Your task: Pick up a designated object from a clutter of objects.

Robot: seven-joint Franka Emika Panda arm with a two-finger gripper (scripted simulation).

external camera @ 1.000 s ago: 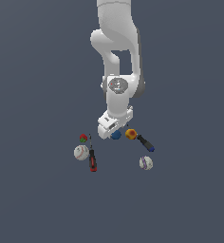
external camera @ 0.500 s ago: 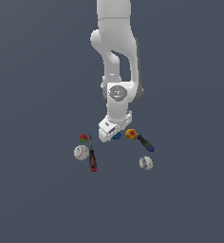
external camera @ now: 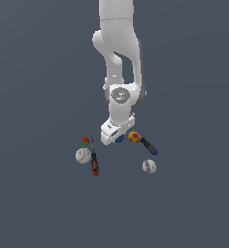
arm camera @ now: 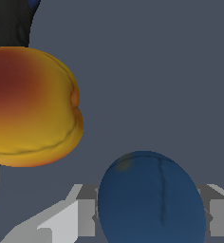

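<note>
No writing, label, brand, number or sign can be read anywhere in either view.

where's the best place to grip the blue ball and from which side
Grip the blue ball across its widest middle, coming straight down from above. It is round, so opposite sides suit the fingers that flank it. Keep the approach vertical: the orange-red ball sits close beside it, apart from it.
</note>
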